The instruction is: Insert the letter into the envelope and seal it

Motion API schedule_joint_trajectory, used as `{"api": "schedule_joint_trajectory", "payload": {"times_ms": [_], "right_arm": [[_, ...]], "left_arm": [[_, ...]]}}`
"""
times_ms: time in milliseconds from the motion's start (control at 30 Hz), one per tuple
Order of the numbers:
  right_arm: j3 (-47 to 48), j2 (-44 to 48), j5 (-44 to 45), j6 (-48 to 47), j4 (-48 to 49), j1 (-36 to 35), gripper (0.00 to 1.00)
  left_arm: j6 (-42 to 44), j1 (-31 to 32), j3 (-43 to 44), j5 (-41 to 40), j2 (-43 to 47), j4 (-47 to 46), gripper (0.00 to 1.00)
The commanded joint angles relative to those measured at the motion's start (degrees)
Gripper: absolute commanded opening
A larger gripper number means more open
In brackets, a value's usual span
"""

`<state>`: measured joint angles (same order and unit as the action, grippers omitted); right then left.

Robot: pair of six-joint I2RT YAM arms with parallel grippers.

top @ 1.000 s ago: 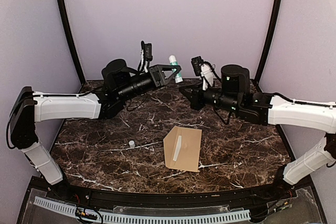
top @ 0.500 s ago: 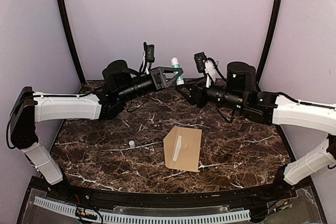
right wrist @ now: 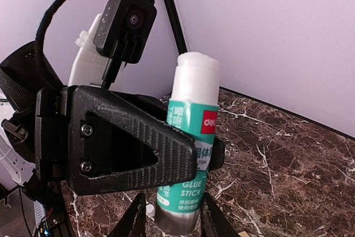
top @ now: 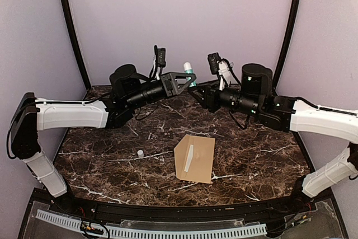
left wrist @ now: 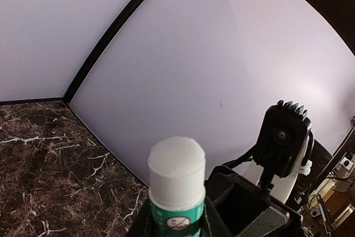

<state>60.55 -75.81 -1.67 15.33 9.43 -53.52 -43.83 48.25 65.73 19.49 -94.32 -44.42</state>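
From my seat I look into a booth with plain lavender walls [top: 184,20] and two black curved posts [top: 70,32] rising up its back corners. The desk [top: 112,155] is dark brown marble shot through with white veins, and a pale slotted rail [top: 168,230] runs along its near edge.

Both arms reach up and inward over the back of the desk. The left arm [top: 72,113] and right arm [top: 324,121] each have a white forearm and black wrist, and their tips nearly meet in mid-air just in front of the back wall.

The envelope [top: 198,158] lies flat on the desk near the centre front, well below and apart from both grippers. It is kraft brown, turned slightly off square, and a narrow pale strip [top: 188,158] lies along its left half.

The left gripper [top: 187,81] has its jaws clamped on a glue stick [right wrist: 194,115], gripping it across the green-and-white label. The stick stands almost upright with its white glue end bare and uppermost.

The right gripper [top: 197,91] sits just beside it. In the right wrist view its jaws are parted, one on each side of the stick's lower end. I see a sliver of gap on the left side and cannot tell whether the other one touches.

A small white cap [top: 140,153] stands alone on the marble, left of the envelope.
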Motion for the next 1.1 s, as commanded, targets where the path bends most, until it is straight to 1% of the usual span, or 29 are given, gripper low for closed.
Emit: {"api": "schedule_joint_trajectory", "payload": {"times_ms": [0,100,267,300,400,433,500,600,733,800,867,1000,1067], "right_arm": [[1.7,-0.6,1.4,0.8,1.6,-0.3,0.29],[1.7,-0.6,1.4,0.8,1.3,-0.3,0.24],[1.4,-0.4,1.4,1.0,0.9,-0.2,0.24],[1.2,-0.3,1.4,1.0,1.0,-0.3,0.22],[1.0,0.1,1.4,1.0,1.1,-0.3,0.08],[1.0,0.1,1.3,1.0,1.1,-0.3,0.05],[0.9,0.2,0.1,1.0,1.2,-0.1,0.0],[0.5,0.8,-3.5,1.5,2.0,0.7,0.0],[-1.5,2.9,-12.7,3.8,5.5,3.1,0.0],[-2.6,3.9,-20.2,5.6,8.3,4.6,0.0],[-3.0,3.9,-27.1,7.7,10.4,6.2,0.0],[-4.5,2.5,-41.3,16.5,20.1,9.3,0.0],[-5.3,1.6,-46.5,21.8,26.0,10.7,0.0]], "left_arm": [[1.0,0.4,0.6,0.7,1.0,-1.3,0.0],[1.0,0.3,0.6,0.8,1.0,-1.4,0.0],[1.2,0.4,0.9,0.9,1.0,-1.3,0.0],[1.3,0.4,1.0,1.0,1.0,-1.2,0.0],[1.6,0.4,0.8,1.5,1.1,-1.6,0.0],[1.6,0.4,0.7,2.1,1.1,-1.8,0.0],[1.9,0.4,0.5,3.7,1.1,-2.7,0.0],[2.1,0.3,0.1,7.4,1.1,-5.7,0.0],[2.1,0.8,0.0,14.3,1.2,-10.0,0.0],[1.3,0.9,0.0,20.1,1.1,-13.0,0.0],[0.3,1.3,0.2,23.5,0.9,-15.8,0.0],[0.1,2.5,1.1,28.5,0.6,-18.2,0.0],[-0.4,3.2,1.6,30.6,0.2,-19.7,0.0]]}}
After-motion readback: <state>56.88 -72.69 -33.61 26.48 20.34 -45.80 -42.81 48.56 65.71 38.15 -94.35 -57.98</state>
